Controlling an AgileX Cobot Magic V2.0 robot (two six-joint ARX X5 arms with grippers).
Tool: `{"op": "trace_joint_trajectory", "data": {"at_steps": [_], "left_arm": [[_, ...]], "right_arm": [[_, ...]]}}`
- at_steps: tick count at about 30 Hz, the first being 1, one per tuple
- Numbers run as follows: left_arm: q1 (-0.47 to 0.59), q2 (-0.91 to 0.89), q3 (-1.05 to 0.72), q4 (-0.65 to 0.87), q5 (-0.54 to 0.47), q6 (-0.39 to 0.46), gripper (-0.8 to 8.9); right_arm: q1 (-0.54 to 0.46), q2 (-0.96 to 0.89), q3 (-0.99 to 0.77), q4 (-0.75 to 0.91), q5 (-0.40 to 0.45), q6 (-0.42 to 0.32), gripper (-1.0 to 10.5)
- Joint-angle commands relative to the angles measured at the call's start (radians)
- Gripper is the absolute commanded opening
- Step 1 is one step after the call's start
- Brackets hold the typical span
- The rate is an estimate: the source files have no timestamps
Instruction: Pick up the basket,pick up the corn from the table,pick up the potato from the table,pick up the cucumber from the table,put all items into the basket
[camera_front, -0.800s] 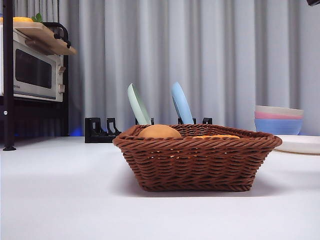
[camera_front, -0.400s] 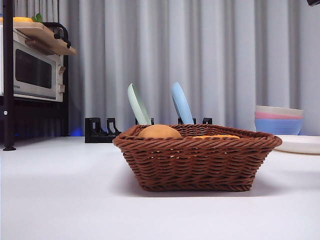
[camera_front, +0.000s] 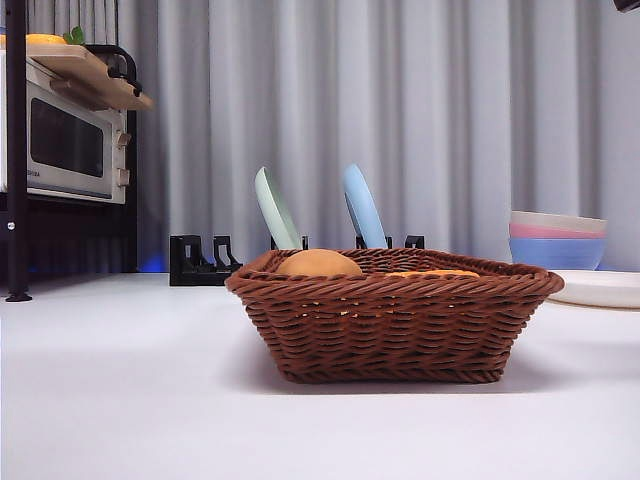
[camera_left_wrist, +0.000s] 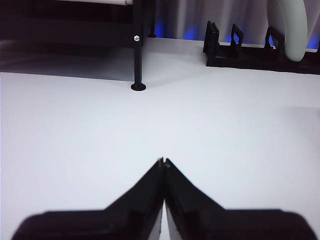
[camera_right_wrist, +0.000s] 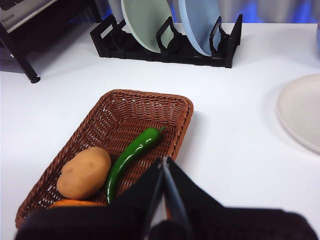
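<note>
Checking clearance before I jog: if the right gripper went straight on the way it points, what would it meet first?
Probably the slender dark green cucumber lying in the reddish-brown woven wicker basket, beside the tan oval potato. The right gripper, jaws shut, points down at it. Depth is unclear.

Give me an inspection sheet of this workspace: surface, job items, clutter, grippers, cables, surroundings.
Surface: white table, bare around the basket.
Job's things: wicker basket on the table; potato and cucumber lie side by side inside it; an orange sliver of corn shows at the basket's near end, mostly hidden.
Clutter: black dish rack holding a green plate and a blue plate; stacked bowls; a white plate.
Grippers: left gripper shut, over bare table; right gripper shut, above the basket.
Cables: nothing seen.
Surroundings: microwave on a shelf stand; grey curtain behind.
</note>
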Motion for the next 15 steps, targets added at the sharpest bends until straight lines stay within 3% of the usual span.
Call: {"op": "trace_joint_trajectory", "data": {"at_steps": [1, 6, 11, 15], "left_arm": [[0.003, -0.003, -0.015, 0.005, -0.002, -0.004, -0.03], [0.003, -0.003, -0.015, 0.005, -0.002, -0.004, -0.03], [0.003, -0.003, -0.015, 0.005, -0.002, -0.004, -0.03], [0.003, -0.003, -0.015, 0.005, -0.002, -0.004, -0.03]], "right_arm": [[0.0, -0.008, -0.006, 0.002, 0.008, -0.066, 0.0], [-0.01, -0.089, -0.092, 0.122, 0.065, -0.198, 0.0], [-0.07, -0.254, -0.337, 0.354, -0.005, -0.179, 0.0], [-0.153, -0.381, -0.49, 0.373, -0.006, -0.129, 0.0]]}}
